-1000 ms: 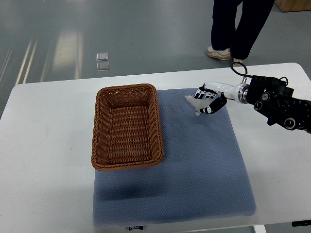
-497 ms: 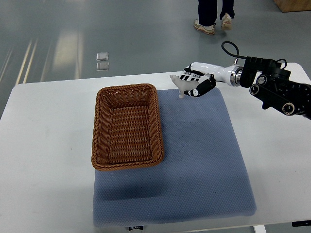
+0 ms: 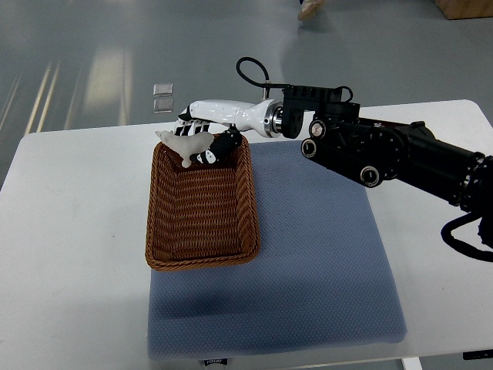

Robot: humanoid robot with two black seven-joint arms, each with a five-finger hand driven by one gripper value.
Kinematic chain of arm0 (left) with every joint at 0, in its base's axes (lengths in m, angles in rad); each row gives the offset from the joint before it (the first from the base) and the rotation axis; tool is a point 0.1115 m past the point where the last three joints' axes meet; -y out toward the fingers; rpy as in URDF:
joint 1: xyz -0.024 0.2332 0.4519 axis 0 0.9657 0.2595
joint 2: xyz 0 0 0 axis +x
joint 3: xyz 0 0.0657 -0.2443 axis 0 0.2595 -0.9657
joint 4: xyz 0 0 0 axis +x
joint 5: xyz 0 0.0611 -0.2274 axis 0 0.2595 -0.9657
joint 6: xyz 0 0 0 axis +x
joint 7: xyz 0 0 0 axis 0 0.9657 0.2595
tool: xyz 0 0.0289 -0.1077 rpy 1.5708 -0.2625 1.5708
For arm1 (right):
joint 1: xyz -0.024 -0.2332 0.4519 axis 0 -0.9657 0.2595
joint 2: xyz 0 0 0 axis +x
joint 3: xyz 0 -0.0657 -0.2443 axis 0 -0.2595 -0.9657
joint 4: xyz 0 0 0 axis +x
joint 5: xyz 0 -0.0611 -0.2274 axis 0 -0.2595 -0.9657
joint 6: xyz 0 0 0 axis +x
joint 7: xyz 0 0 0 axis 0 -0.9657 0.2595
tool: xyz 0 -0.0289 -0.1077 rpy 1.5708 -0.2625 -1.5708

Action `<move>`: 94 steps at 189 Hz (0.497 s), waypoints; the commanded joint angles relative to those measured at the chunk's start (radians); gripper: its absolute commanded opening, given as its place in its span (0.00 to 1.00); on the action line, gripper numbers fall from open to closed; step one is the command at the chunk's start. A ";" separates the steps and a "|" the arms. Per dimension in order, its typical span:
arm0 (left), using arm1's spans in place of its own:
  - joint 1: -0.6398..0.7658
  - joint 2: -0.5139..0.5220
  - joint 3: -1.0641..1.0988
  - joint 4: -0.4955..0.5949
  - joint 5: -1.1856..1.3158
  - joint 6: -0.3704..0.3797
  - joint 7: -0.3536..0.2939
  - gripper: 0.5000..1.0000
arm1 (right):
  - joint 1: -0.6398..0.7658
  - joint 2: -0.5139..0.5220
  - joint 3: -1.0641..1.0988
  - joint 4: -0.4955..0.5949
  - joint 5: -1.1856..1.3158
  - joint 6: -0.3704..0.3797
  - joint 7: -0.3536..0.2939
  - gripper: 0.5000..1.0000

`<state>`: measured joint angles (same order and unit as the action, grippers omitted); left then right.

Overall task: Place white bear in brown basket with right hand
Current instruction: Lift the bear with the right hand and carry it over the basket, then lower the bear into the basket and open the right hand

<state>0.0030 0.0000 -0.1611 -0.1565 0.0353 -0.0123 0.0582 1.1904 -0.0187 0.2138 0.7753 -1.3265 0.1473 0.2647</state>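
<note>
bear held over the basket's far rim, drop not yet safe

at the left, the brown basket [image 3: 202,202] sits on the far left part of the blue mat [image 3: 316,254]. the white bear [image 3: 183,143] is above the basket's far left corner, clasped in the curled fingers of the right hand [image 3: 205,139], whose arm [image 3: 385,154] stretches in from the right edge. the left hand is not in view.

the main risk, as i judge it, is the release point: the bear hangs close to the far rim rather than over the middle, so letting go here could bounce it off the wicker edge onto the table beyond. a low fingertip could also catch the rim and shove the light basket. bringing the hand nearer the centre first would lessen both.
</note>
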 commanded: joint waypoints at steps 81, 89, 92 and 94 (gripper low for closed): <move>0.000 0.000 0.000 0.000 0.000 0.000 0.000 1.00 | -0.117 0.019 -0.113 -0.048 -0.037 -0.106 -0.007 0.00; 0.000 0.000 0.000 0.000 0.000 0.000 0.000 1.00 | -0.123 0.019 -0.113 -0.047 -0.037 -0.106 -0.007 0.04; 0.000 0.000 0.000 0.000 0.000 0.000 0.000 1.00 | -0.124 0.019 -0.113 -0.047 -0.037 -0.106 -0.007 0.07; 0.000 0.000 0.000 0.000 0.000 0.000 0.000 1.00 | -0.124 0.019 -0.113 -0.047 -0.037 -0.106 -0.007 0.10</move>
<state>0.0031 0.0000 -0.1611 -0.1565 0.0353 -0.0123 0.0583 1.0803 0.0001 0.1006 0.7273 -1.3635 0.0416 0.2576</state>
